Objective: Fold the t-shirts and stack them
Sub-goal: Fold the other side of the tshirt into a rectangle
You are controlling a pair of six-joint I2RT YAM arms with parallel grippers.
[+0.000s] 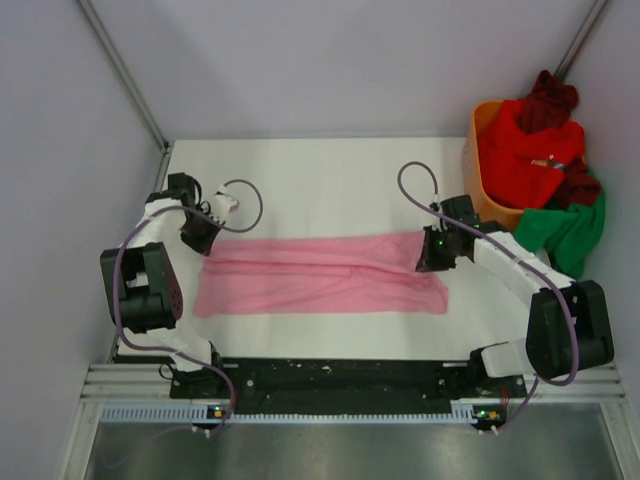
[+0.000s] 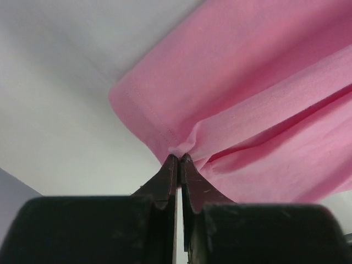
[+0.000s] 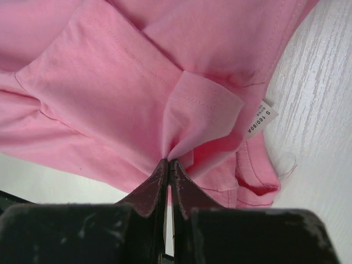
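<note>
The light pink t-shirt (image 1: 320, 276) lies stretched in a long band across the white table, folded lengthwise. My left gripper (image 1: 203, 245) is shut on its far left corner; the wrist view shows the hem (image 2: 181, 146) pinched at the fingertips. My right gripper (image 1: 428, 262) is shut on its far right end, near the collar, with the cloth (image 3: 181, 121) bunched at the tips and a size label (image 3: 263, 120) beside them. Red (image 1: 525, 150), dark maroon (image 1: 548, 100) and green (image 1: 565, 232) t-shirts are heaped at the orange basket.
The orange plastic basket (image 1: 480, 175) stands at the back right, with shirts spilling over its rim toward my right arm. A black rail (image 1: 330, 380) runs along the table's near edge. Grey walls enclose the table at the left and back.
</note>
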